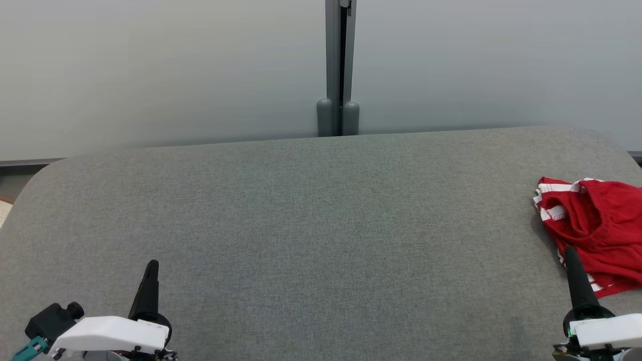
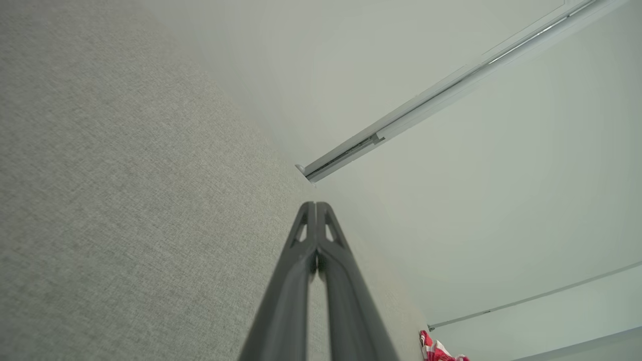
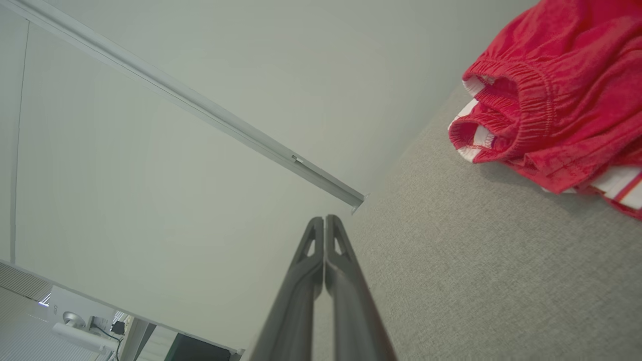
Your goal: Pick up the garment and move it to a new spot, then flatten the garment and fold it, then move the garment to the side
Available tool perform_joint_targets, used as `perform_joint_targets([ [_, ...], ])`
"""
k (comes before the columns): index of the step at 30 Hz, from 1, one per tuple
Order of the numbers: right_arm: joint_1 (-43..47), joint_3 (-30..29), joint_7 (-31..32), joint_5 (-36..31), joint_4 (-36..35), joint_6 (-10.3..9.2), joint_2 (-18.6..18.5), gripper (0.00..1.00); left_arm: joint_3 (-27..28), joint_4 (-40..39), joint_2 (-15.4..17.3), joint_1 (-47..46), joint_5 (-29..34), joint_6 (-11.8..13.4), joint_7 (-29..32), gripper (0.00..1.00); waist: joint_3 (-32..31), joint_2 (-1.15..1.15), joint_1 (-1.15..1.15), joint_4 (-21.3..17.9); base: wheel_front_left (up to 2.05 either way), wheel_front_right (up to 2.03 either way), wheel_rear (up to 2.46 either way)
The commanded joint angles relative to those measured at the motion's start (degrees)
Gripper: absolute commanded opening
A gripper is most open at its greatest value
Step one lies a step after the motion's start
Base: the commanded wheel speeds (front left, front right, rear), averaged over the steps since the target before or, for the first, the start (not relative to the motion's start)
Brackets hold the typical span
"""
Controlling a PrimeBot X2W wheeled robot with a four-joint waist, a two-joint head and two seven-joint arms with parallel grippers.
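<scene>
The garment [image 1: 597,228] is a crumpled red piece with white stripes and an elastic waistband, lying at the right edge of the grey table [image 1: 311,240]. In the right wrist view the garment [image 3: 556,95] fills the upper right, and a small bit of the garment [image 2: 439,351] shows at the bottom of the left wrist view. My right gripper [image 1: 569,250] is shut, its tip overlapping the garment's near edge in the head view; it holds nothing [image 3: 324,218]. My left gripper [image 1: 153,263] is shut and empty at the lower left, far from the garment, fingers pressed together [image 2: 316,204].
A pale partition wall [image 1: 150,70] with a grey vertical post [image 1: 340,65] stands behind the table. The table's rounded corners show at the far left and far right. Some equipment [image 3: 75,321] sits low in the right wrist view.
</scene>
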Motion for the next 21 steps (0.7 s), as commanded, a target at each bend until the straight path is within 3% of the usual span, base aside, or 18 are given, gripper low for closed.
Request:
perform_joint_targets([
  [1, -1.39, -0.19, 0.38, 1.60, 0.11, 0.02, -0.10, 0.00, 0.73, -0.32, 0.26, -1.52, -1.40, -0.66, 0.25, 0.00, 0.05, 0.00, 0.00, -0.02, 0.00, 0.00, 0.00],
  [21, -4.17, -0.85, 1.24, 12.74, 3.43, 0.02, 0.89, 0.00, 3.78, 0.63, -1.19, -3.31, -11.94, -2.96, 2.85, 0.00, 0.83, 0.00, 0.00, -0.44, 0.00, 0.00, 0.00],
])
